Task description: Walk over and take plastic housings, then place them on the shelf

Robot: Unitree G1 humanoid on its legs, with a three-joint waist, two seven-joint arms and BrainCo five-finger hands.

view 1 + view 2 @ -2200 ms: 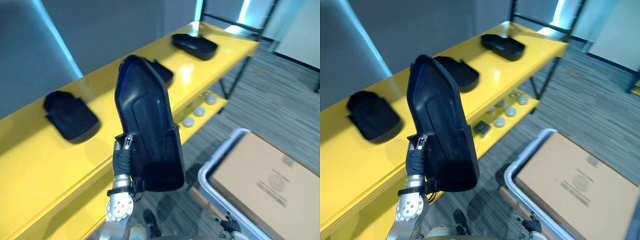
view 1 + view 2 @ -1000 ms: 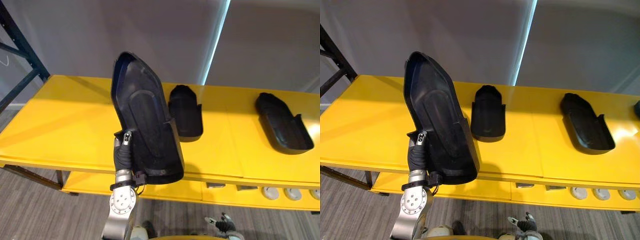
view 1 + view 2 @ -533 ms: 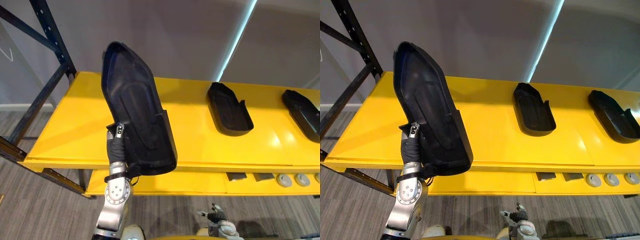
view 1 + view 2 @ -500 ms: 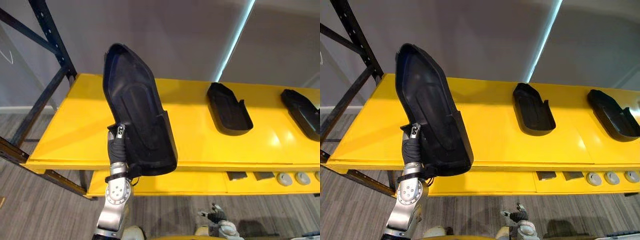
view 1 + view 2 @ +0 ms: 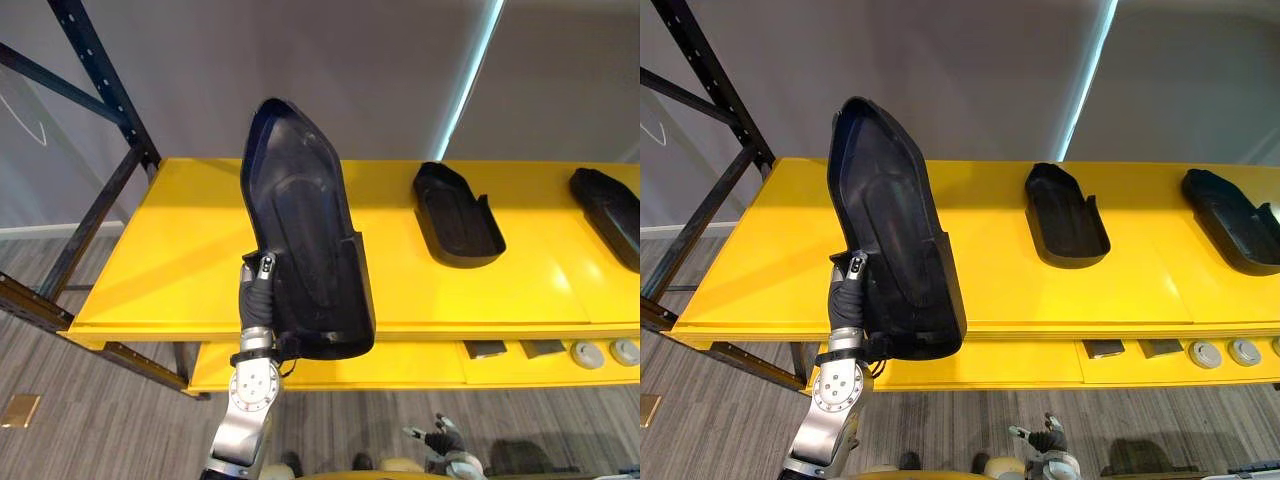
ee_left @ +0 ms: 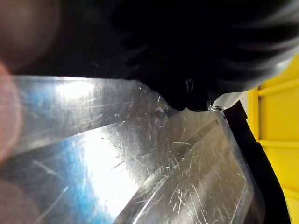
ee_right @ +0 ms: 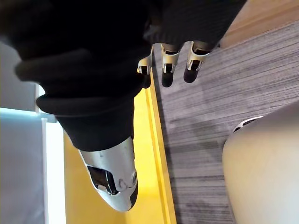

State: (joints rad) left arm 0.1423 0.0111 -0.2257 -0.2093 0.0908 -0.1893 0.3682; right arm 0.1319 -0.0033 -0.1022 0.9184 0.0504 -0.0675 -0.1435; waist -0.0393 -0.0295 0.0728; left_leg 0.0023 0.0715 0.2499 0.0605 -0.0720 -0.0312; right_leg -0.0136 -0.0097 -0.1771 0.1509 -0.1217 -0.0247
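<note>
1. Left eye view: the left hand [image 5: 255, 305] clamps the wide end of the held housing [image 5: 300, 220], thumb on its rim. The shell stands upright above the hand, narrow tip up.
2. The yellow shelf [image 5: 180, 250] lies just beyond the hand. The nearer shelved housing [image 5: 458, 215] and the far shelved housing [image 5: 612, 212] lie off to the hand's right.
3. The right hand [image 7: 169, 60] hangs low, fingers loose, holding nothing.
4. Handling guess: thin stiff plastic, light, and glossy, so probably slippery. Its length likely levers on the wrist. The wide end's side wall looks the best hold.
5. Versus half a second ago: same grip, housing slightly closer to the nearer shelved one. The camera has also swung.
</note>
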